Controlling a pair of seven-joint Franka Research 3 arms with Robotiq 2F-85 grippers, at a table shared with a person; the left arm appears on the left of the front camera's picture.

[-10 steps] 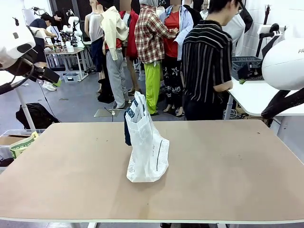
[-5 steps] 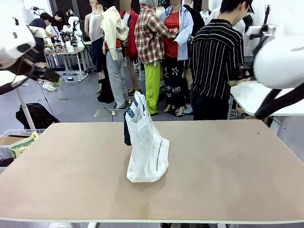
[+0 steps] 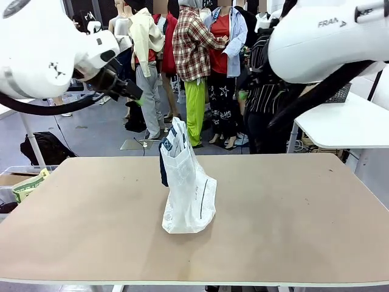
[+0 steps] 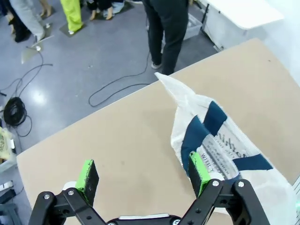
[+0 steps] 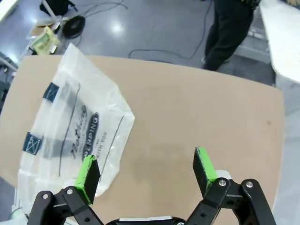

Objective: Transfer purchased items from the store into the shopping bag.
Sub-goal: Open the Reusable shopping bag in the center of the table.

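Observation:
The shopping bag point(image 3: 187, 188), translucent white with black print and dark blue patches, stands upright on the brown table point(image 3: 292, 213), left of its middle. High above the table's far left, my left gripper point(image 3: 137, 96) hangs open; in its wrist view the gripper point(image 4: 143, 173) looks down with the bag point(image 4: 220, 136) under its right finger point(image 4: 198, 169). My right gripper point(image 3: 244, 91) is raised at the far right, open. Seen from its wrist, this gripper point(image 5: 146, 168) holds nothing, and the bag point(image 5: 75, 126) lies to its left. The purchased items are out of view.
A person in a black striped shirt point(image 3: 270, 103) stands at the far edge, partly behind my right arm. A white table point(image 3: 340, 125) stands to the right. Cables point(image 4: 112, 89) lie on the floor beyond the far edge. A box point(image 3: 24, 182) sits left of the table.
Both arms have swung in from the sides toward the middle, high over the table. The person stands in about the same place, now partly behind my right arm. The bag has not moved.

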